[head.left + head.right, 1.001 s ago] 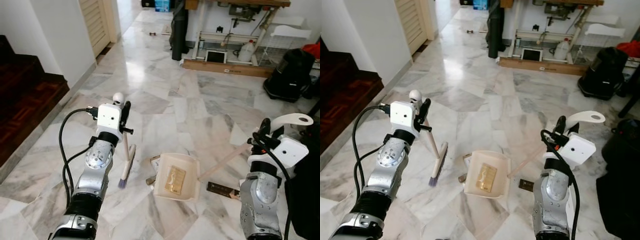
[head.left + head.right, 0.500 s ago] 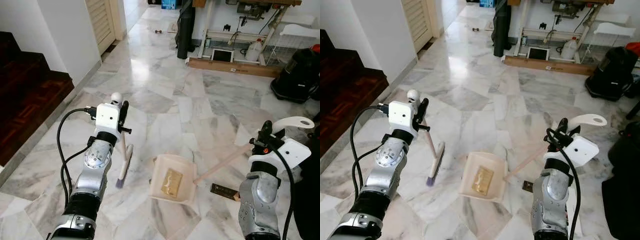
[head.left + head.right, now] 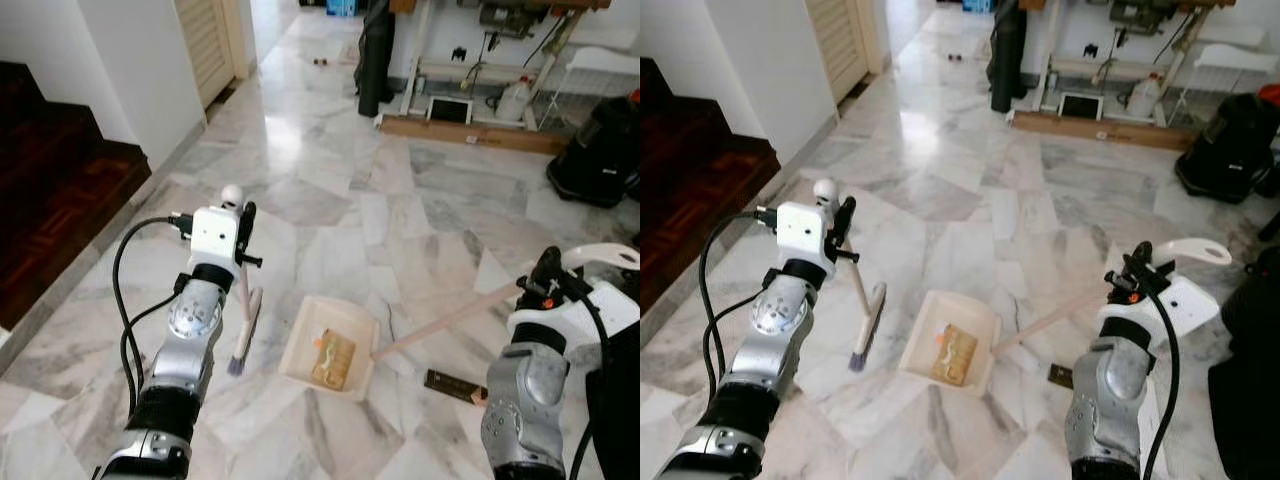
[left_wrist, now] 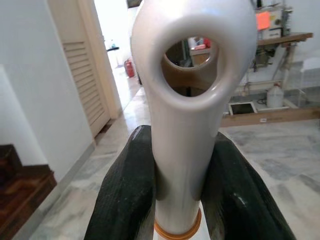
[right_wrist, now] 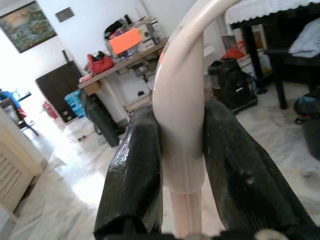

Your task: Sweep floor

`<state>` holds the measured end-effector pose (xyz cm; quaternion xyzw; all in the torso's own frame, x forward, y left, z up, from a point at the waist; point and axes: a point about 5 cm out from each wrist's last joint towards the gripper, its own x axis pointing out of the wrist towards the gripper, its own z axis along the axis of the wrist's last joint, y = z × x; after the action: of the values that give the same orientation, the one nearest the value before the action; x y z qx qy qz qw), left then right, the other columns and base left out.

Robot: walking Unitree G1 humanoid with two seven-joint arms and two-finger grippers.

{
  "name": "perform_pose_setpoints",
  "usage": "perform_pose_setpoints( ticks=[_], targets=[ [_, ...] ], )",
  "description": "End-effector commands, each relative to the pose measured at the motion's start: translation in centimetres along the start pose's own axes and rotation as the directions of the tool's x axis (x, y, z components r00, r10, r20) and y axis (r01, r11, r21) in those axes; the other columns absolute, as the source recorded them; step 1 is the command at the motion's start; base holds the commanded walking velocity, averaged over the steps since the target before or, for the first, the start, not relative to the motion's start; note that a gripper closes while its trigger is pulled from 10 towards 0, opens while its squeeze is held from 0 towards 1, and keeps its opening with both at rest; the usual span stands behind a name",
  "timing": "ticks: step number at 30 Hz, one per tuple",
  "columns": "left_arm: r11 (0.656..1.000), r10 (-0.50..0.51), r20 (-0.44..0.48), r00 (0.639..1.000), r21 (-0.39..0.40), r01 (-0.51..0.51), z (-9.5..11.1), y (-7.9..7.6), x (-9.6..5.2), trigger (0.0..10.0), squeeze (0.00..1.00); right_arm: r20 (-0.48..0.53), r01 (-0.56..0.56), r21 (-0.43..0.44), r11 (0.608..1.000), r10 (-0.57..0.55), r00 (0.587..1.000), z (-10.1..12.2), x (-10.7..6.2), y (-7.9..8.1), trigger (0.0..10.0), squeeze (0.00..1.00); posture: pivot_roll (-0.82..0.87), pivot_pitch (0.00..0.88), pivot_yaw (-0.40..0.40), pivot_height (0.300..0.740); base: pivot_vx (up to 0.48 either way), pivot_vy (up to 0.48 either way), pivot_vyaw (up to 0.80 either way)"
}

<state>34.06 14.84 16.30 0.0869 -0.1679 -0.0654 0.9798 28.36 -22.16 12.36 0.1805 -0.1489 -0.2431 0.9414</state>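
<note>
Dustpan (image 3: pixel 330 346) has slid left (no legible writing).

Floor (image 3: pixel 330 215): polished grey-white marble slabs, bright glare patch toward the doorway. White wall (image 3: pixel 140 70) on the left, dark red wooden steps (image 3: pixel 50 180) below it. Cream louvred door (image 3: pixel 205 40) beyond. Far side: workbench frame (image 3: pixel 470 70) with a white jug (image 3: pixel 515 100) under it, a long wooden plank (image 3: pixel 465 133) on the floor, black bag (image 3: pixel 595 150) at right — possibly a vacuum. Daylight from the hallway.
</note>
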Motion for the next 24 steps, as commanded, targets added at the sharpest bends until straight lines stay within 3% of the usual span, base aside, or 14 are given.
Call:
perform_pose_setpoints(
  ticks=[1, 4, 5, 7, 13, 24],
  targets=[
    [0.999, 0.006, 0.05, 0.999, 0.031, -0.008, 1.06, 0.27, 0.27, 10.0, 0.0, 0.081, -0.031, 0.038, 0.999, 0.027, 0.996, 1.77, 0.62, 0.87, 10.0, 0.0, 0.07, 0.025, -0.021, 0.74, 0.0, 0.0, 0.8],
    [1.0, 0.007, 0.05, 0.999, 0.03, -0.008, 1.08, 0.2, 0.25, 10.0, 0.0, 0.077, -0.025, 0.059, 0.998, 0.02, 0.997, 1.76, 0.63, 0.86, 10.0, 0.0, 0.07, 0.031, -0.023, 0.74, 0.0, 0.0, 0.8],
    [1.0, 0.007, 0.049, 0.999, 0.029, -0.009, 1.05, 0.18, 0.22, 10.0, 0.0, 0.059, 0.019, 0.126, 0.992, -0.026, 0.998, 1.63, 0.64, 0.53, 10.0, 0.0, 0.07, 0.035, -0.024, 0.74, 0.0, 0.0, 0.8],
    [1.0, 0.007, 0.047, 0.999, 0.028, -0.009, 1.0, 0.17, 0.16, 10.0, 0.0, 0.044, 0.058, 0.172, 0.983, -0.067, 0.997, 1.49, 0.65, 0.1, 10.0, 0.0, 0.07, 0.035, -0.022, 0.74, 0.0, 0.0, 0.8],
    [1.0, 0.009, 0.045, 0.999, 0.026, -0.01, 0.98, 0.21, 0.14, 10.0, 0.0, 0.07, -0.037, 0.053, 0.998, 0.033, 0.997, 1.89, 0.79, 0.66, 10.0, 0.0, 0.07, 0.04, -0.024, 0.74, 0.0, 0.0, 0.78],
    [1.0, 0.013, 0.046, 0.999, 0.015, -0.014, 0.99, -0.2, -0.06, 10.0, 0.0, 0.063, -0.067, 0.009, 0.998, 0.067, 0.996, 1.78, 0.95, 1.01, 10.0, 0.0, 0.07, 0.043, -0.034, 0.74, 0.0, 0.0, 0.0]
  ],
)
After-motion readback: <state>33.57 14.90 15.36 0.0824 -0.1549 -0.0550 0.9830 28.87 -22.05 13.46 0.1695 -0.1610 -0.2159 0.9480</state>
